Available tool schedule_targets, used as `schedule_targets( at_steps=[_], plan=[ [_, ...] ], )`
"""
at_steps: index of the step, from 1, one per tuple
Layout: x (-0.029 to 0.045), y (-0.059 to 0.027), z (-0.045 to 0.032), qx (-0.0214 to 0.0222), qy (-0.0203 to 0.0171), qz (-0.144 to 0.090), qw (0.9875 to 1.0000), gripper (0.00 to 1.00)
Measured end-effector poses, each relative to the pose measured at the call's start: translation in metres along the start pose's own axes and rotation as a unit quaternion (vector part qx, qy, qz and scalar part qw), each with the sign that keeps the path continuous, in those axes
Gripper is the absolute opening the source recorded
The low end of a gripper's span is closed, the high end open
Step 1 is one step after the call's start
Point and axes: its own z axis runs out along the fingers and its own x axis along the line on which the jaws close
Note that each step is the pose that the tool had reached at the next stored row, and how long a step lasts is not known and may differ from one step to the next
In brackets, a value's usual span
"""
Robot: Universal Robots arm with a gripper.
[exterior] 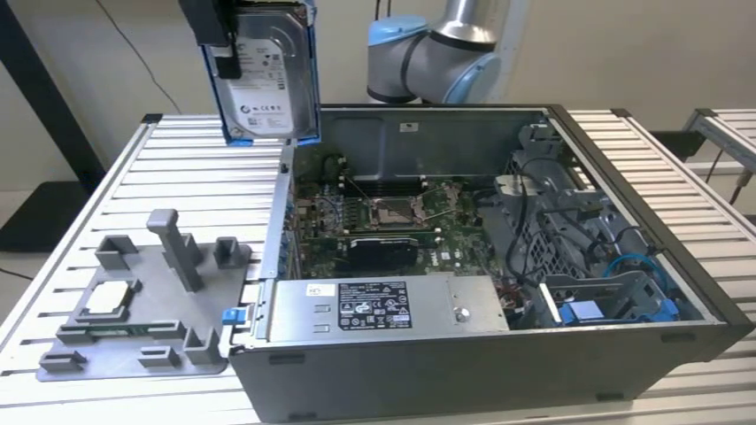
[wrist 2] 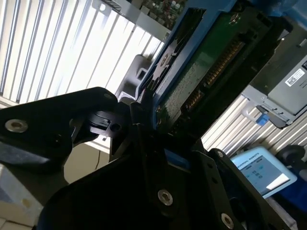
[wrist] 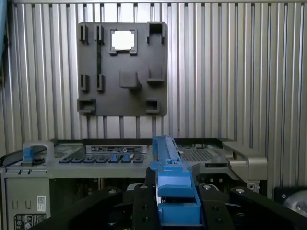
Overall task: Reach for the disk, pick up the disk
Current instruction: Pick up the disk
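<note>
Exterior view: disk [exterior: 269,84] held aloft, clear of the case

Jaws clamp shut on the disk, pinching its blue frame [wrist: 175,191] in the first wrist view. Good form here, I'd judge: a firm squeeze, a straight lift, no swing. Silver body, white label facing out, it hangs upright, high over the table [exterior: 201,168], above a corner of the open computer case [exterior: 497,363].

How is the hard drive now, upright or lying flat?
Upright: in the exterior view the hard drive hangs on edge, label facing out, clamped in the gripper above the table.
</note>
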Motion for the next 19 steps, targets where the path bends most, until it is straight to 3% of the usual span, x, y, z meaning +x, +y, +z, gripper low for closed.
schedule_targets(
  at_steps=[13,19],
  plan=[
    [-0.0017,-0.0507,-0.0008,-0.0001,-0.0001,0.000,1.0000,0.00],
    [-0.0019,-0.0565,-0.0035,-0.0007,0.0006,0.000,1.0000,0.00]
  ],
)
